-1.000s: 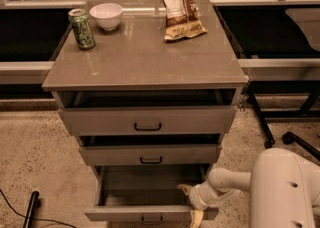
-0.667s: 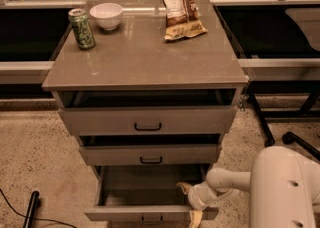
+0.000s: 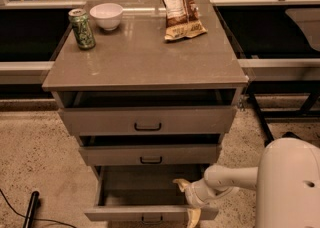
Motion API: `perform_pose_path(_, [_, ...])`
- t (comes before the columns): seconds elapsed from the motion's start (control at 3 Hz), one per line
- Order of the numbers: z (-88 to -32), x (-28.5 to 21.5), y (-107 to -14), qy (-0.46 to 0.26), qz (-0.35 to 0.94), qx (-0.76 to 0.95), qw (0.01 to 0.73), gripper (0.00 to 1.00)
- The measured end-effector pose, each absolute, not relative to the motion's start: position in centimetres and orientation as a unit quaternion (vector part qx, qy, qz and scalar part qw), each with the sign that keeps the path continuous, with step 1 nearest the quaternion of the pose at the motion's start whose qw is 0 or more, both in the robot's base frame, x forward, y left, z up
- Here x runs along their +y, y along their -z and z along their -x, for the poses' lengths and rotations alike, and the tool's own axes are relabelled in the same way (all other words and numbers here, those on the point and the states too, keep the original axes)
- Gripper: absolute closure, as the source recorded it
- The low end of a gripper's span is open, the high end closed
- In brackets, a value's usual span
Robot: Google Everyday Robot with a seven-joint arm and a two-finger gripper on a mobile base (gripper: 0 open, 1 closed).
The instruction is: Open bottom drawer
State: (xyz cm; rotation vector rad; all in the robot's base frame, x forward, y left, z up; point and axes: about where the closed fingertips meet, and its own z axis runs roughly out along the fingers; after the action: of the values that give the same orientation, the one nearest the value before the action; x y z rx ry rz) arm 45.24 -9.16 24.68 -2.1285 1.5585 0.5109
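The bottom drawer (image 3: 125,214) is the lowest of three grey-brown drawers. It stands pulled well out, its inside bare, its black bar handle (image 3: 151,219) at the frame's lower edge. My gripper (image 3: 187,199) is at the drawer's front right corner, on a white arm coming from the right. One yellowish finger (image 3: 181,185) reaches over the drawer's inside and the other finger (image 3: 193,217) hangs down in front of the front panel, so the fingers straddle the panel's top edge.
The middle drawer (image 3: 150,154) and top drawer (image 3: 147,120) stand slightly ajar. On the cabinet top (image 3: 145,62) are a green can (image 3: 82,28), a white bowl (image 3: 106,16) and a chip bag (image 3: 179,5). My white arm (image 3: 290,187) fills the lower right. A black cable end (image 3: 31,207) lies on the floor at left.
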Motion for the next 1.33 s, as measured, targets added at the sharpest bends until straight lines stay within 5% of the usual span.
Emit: perform_pose_path(1.33, [-51.0,-13.9,-21.4,-0.174,0.710,0.631,0.262,0.99])
